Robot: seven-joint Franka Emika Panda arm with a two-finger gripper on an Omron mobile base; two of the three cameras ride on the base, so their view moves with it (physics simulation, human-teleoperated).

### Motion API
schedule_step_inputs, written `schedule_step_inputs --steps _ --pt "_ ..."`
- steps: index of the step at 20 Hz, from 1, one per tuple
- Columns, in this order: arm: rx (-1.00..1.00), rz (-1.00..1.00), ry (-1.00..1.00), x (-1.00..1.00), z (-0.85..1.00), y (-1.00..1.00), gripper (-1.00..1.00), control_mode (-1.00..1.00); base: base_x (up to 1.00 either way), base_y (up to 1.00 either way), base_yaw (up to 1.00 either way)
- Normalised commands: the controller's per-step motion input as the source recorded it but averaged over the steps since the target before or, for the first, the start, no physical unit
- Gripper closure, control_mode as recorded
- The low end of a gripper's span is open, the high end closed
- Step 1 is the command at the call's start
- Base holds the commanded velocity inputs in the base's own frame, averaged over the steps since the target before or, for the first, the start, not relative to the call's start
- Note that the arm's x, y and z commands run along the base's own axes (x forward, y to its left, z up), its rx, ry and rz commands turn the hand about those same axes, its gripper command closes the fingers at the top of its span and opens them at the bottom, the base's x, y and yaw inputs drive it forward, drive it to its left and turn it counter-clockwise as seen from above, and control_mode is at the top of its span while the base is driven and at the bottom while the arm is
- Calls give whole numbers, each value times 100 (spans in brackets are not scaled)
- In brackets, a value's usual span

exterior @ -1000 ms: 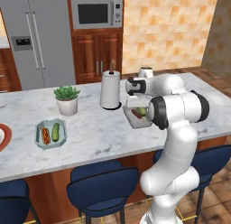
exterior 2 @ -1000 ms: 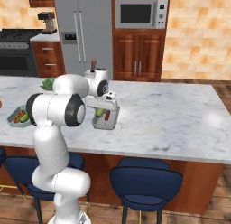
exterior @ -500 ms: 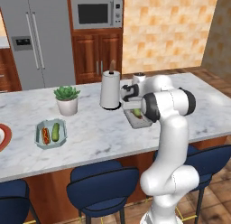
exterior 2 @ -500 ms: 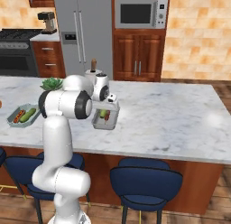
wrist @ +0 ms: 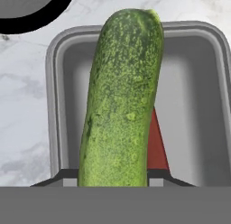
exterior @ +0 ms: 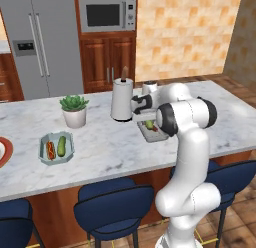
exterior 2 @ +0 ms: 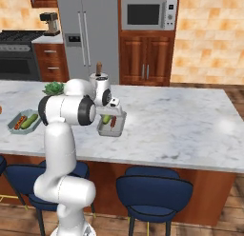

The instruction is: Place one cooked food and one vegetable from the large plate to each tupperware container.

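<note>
My gripper (wrist: pixel 115 180) is shut on a dark green cucumber (wrist: pixel 122 96), which hangs over the grey tupperware container (wrist: pixel 198 105). A reddish sausage (wrist: pixel 156 144) lies in that tub, mostly hidden behind the cucumber. From the base, the gripper (exterior: pixel 146 117) and cucumber (exterior 2: pixel 106 119) sit just above the grey container (exterior: pixel 159 136) beside the arm. The teal container (exterior: pixel 44 153) at the left holds a sausage in a bun (exterior: pixel 50 149) and a second cucumber (exterior: pixel 61 146). The large plate's red rim (exterior: pixel 3 154) pokes in at the far left edge.
A white paper towel roll (exterior: pixel 121 98) on a dark base (wrist: pixel 27 17) stands right behind the grey tub. A potted plant (exterior: pixel 74 109) sits between the two containers. Blue stools (exterior: pixel 115 202) line the counter's front edge. Bare marble (exterior 2: pixel 190 121) stretches right.
The arm's elbow has lifted and swung back a little. The hand has sunk slightly with the cucumber over the grey container, and the grip is unchanged.
</note>
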Motion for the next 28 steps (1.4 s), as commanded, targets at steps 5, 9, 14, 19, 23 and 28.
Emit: schedule_step_inputs --steps 5,9,14,19,23,28 --pt "0 6 -7 -9 -1 -4 100 -100 0 0 0" --pt "0 6 -2 -21 -1 0 100 -100 0 0 0" --pt "0 5 0 -8 -5 0 100 -100 0 0 0" --pt "0 2 0 0 0 0 -100 -100 0 0 0" --pt "0 1 0 0 0 0 -100 -100 0 0 0" --pt "-2 0 0 -3 12 0 -100 -100 0 0 0"
